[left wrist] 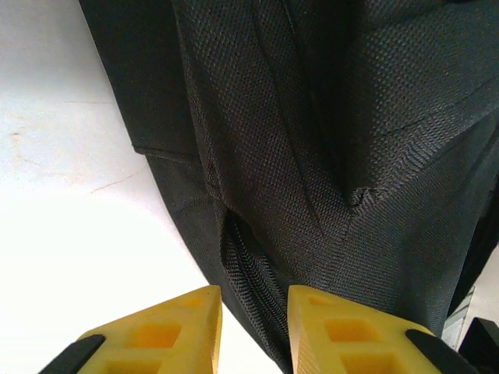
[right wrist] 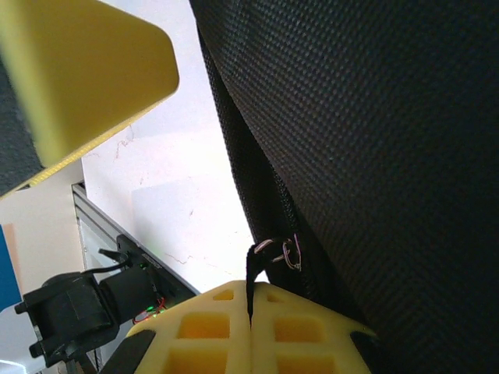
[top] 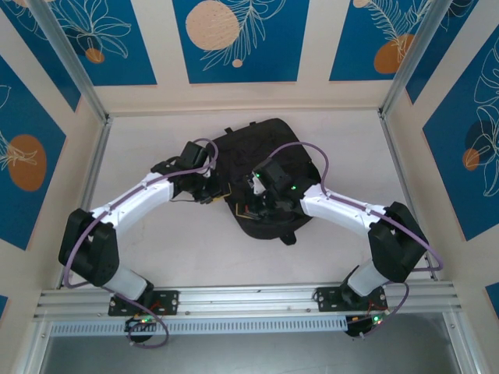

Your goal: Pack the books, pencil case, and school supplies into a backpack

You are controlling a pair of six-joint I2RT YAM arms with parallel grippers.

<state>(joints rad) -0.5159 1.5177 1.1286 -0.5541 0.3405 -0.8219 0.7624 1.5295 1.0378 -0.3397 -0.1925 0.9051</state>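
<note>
The black backpack (top: 269,175) lies flat in the middle of the white table. My right gripper (top: 253,206) is at its near left edge and is shut on the black zipper pull (right wrist: 251,274), just below the metal slider (right wrist: 285,253) on the backpack (right wrist: 374,117). My left gripper (top: 207,195) is at the bag's left side. Its yellow fingers (left wrist: 187,323) stand a little apart astride the zipper edge (left wrist: 249,265) of the backpack (left wrist: 327,117), with table showing beside the left finger. The books, pencil case and school supplies are hidden or out of view.
Bare white table (top: 171,249) surrounds the bag. An aluminium rail (top: 249,300) with both arm bases runs along the near edge. Walls and metal posts (top: 74,62) close in the back and sides. One finger of the left gripper (right wrist: 86,70) hangs close above my right gripper.
</note>
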